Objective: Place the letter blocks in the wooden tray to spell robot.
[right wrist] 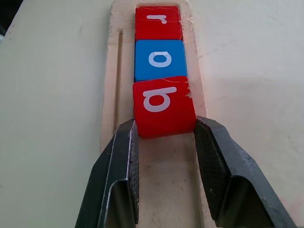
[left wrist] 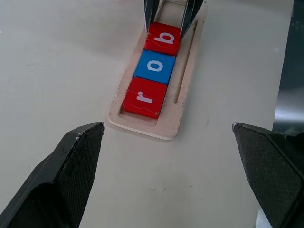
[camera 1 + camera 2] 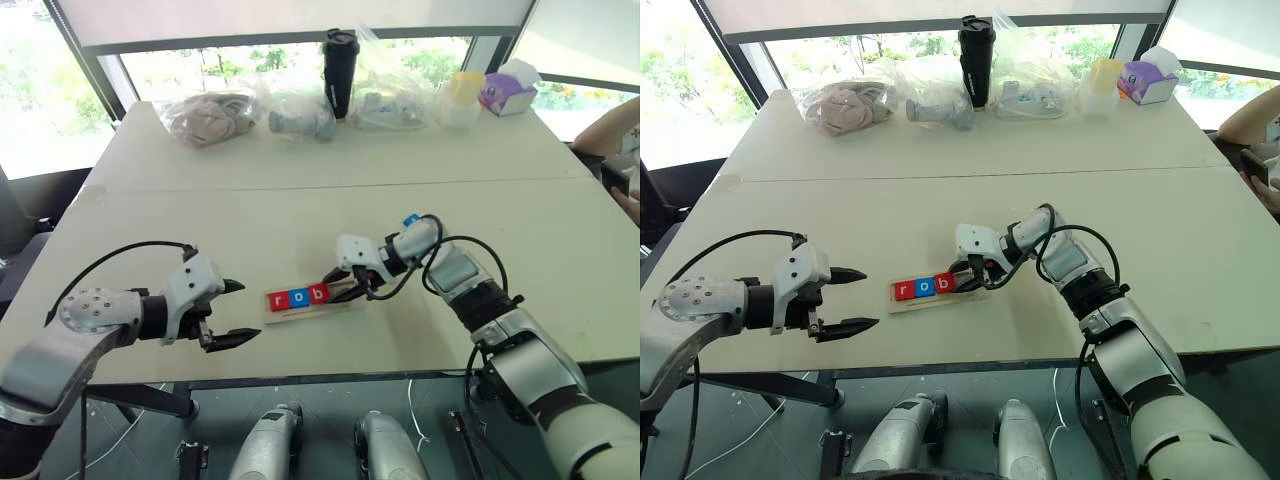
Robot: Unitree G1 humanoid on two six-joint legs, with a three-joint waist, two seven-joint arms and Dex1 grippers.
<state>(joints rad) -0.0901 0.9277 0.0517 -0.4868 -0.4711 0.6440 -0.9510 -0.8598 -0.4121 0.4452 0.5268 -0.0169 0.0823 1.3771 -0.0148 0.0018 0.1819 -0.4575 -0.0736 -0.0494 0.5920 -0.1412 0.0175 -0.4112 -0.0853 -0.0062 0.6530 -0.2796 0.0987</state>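
The wooden tray (image 3: 310, 311) lies near the table's front edge. In it sit three letter blocks in a row: a red r (image 3: 277, 299), a blue o (image 3: 298, 296) and a red b (image 3: 318, 293). My right gripper (image 1: 165, 124) is shut on the red b (image 1: 163, 102), one finger on each side of it, with the block down in the tray beside the o (image 1: 160, 59). My left gripper (image 3: 250, 310) stands open just left of the tray, holding nothing. A small blue thing (image 3: 411, 218) peeks out behind my right wrist.
Along the table's far edge stand clear bags of items (image 3: 210, 115), a black tumbler (image 3: 340, 70), a yellow cup (image 3: 463, 95) and a purple tissue box (image 3: 508, 92). A person's arm (image 3: 612, 128) shows at the right edge.
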